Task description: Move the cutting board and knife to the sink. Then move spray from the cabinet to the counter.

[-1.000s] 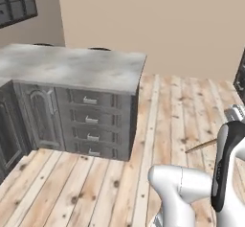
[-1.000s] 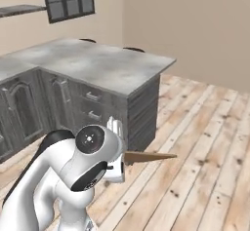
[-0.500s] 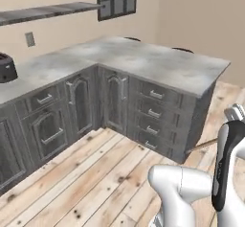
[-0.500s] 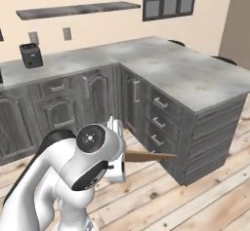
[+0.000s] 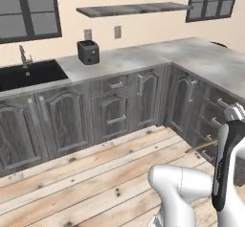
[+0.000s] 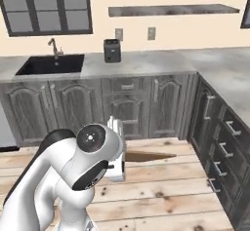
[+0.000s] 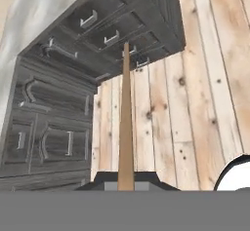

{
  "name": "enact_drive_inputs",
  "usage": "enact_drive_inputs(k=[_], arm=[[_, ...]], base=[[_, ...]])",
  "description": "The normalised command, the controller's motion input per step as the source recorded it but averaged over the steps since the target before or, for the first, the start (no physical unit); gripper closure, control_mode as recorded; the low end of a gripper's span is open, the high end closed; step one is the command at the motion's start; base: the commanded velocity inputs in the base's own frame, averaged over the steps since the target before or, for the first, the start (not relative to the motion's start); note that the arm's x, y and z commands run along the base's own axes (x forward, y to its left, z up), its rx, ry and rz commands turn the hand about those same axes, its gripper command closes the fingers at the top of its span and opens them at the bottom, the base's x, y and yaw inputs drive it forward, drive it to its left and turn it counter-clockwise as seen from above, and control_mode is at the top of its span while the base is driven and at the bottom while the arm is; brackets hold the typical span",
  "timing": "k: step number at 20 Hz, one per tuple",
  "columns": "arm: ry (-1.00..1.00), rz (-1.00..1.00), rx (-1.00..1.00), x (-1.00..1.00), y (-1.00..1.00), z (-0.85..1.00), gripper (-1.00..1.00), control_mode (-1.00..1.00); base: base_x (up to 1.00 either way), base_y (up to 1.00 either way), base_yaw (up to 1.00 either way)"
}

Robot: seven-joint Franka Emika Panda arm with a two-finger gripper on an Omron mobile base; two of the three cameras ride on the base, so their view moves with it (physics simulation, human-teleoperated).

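Observation:
My gripper (image 6: 125,160) is shut on the cutting board (image 6: 150,156), a thin tan board seen edge-on and held level above the wooden floor. In the hand view the cutting board (image 7: 126,120) runs straight up from the gripper (image 7: 126,182) toward the drawer fronts. From the left base view its tip (image 5: 200,147) sticks out left of the hand. The black sink (image 5: 27,74) with its faucet (image 5: 23,56) is set in the grey counter at the back left; the sink (image 6: 52,65) is far from the gripper. The knife and the spray are out of view.
A black toaster (image 5: 88,52) stands on the counter (image 5: 129,57) right of the sink. The counter turns a corner, and its drawer units (image 6: 226,149) stand close on the right. A wall shelf (image 5: 134,9) hangs above. Plank floor (image 5: 81,178) lies between me and the cupboards.
The whole picture has shifted: the base has turned, so the corner counter slid right and the sink run with the toaster came into view. The board stays in the shut gripper.

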Motion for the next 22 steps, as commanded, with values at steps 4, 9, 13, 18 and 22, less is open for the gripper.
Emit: enact_drive_inputs(k=[4, 9, 13, 18, 22], arm=[[0.0, 0.0, 0.0, 0.0, 0.0, 0.0, 1.0, 1.0], [0.0, 0.0, 0.0, 0.0, 0.0, 0.0, 1.0, 1.0], [0.0, 0.0, 0.0, 0.0, 0.0, 0.0, 1.0, 1.0], [0.0, 0.0, 0.0, 0.0, 0.0, 0.0, 1.0, 1.0], [0.0, 0.0, 0.0, 0.0, 0.0, 0.0, 1.0, 1.0]], base=[[0.13, 0.44, 0.59], [0.46, 0.47, 0.4], [0.87, 0.36, 0.26], [0.97, 0.29, 0.17], [0.83, 0.58, 0.07]])
